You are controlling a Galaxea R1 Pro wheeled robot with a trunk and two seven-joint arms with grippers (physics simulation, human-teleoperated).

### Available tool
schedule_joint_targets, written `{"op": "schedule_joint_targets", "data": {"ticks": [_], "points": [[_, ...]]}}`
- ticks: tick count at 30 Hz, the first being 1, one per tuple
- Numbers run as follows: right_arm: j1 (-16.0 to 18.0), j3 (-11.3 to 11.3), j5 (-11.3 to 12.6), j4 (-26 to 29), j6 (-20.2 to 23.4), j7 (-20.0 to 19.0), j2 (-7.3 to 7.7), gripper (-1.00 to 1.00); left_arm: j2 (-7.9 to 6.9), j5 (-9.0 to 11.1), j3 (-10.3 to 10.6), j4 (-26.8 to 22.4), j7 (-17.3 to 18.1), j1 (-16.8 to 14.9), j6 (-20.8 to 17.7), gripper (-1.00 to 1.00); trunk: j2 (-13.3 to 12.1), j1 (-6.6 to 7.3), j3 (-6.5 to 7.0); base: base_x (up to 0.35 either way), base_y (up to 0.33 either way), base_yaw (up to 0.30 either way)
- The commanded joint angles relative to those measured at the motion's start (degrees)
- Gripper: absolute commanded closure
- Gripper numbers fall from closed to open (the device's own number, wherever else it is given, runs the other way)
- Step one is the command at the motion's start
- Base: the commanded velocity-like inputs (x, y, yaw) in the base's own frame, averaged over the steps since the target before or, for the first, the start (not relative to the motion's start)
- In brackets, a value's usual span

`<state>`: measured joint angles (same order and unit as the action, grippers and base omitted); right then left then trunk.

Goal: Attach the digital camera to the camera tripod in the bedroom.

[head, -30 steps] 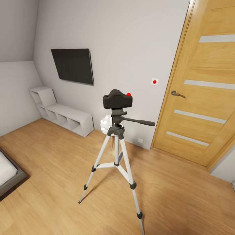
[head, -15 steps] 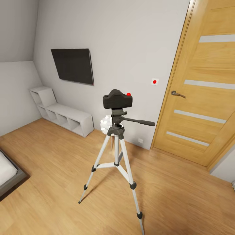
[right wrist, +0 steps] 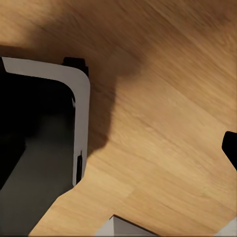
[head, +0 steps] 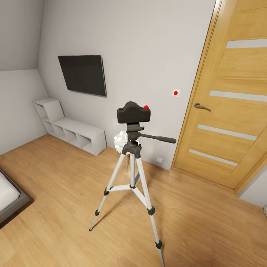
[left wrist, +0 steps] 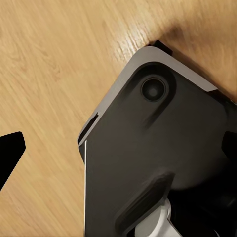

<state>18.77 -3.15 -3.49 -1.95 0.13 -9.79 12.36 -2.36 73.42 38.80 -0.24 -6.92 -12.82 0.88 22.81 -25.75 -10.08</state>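
Seated on tripod (head: 132,174) head, well ahead of both grippers: camera (head: 134,113), likely rigid, light, top-heavy up there; best held by body sides. Gripper states impossible to tell.

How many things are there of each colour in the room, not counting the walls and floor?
Black: 2, digital camera, wall screen
Silver: 1, camera tripod
White: 3, cube shelves, bed, fluffy object
Wood: 1, door
Total: 7
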Motion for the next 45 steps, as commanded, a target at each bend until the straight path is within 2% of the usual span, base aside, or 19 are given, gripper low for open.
{"op": "schedule_joint_targets", "data": {"ticks": [1,6,14,24,35,45], "points": [[-0.18,-0.27,-0.34,-0.08,-0.03,-0.13,0.00,-1.00,0.02,0.42,0.48,-0.03,-0.20,-0.03,0.09,-1.00,0.11,-0.03,-0.11,-0.012,0.000,0.000],[-1.80,-0.27,-0.30,-0.08,-0.17,-0.14,-0.55,-1.00,0.39,0.47,0.48,-0.03,-0.20,-0.02,0.07,-1.00,0.11,-0.03,-0.11,-0.171,0.000,0.000],[-2.49,-0.27,-0.29,-0.08,-0.04,-0.14,-1.85,-1.00,0.88,0.49,0.48,-0.03,-0.20,-0.01,0.03,-1.00,0.11,-0.03,-0.11,-0.291,0.000,0.000],[-2.59,-0.27,-0.34,-0.07,-0.02,-0.14,-2.09,-1.00,0.95,0.49,0.47,-0.03,-0.20,-0.01,0.08,-1.00,0.11,-0.03,-0.11,-0.205,0.000,0.000],[-2.60,-0.27,-0.37,-0.03,0.03,-0.09,-2.21,-1.00,0.94,0.50,0.46,-0.03,-0.20,-0.01,0.09,-1.00,0.11,-0.03,-0.05,-0.026,0.000,0.000],[-2.60,-0.27,-0.37,0.00,0.10,-0.02,-2.25,-1.00,0.87,0.53,0.47,-0.03,-0.23,-0.01,0.16,-1.00,0.11,-0.03,0.62,-0.002,0.000,0.000]]}}
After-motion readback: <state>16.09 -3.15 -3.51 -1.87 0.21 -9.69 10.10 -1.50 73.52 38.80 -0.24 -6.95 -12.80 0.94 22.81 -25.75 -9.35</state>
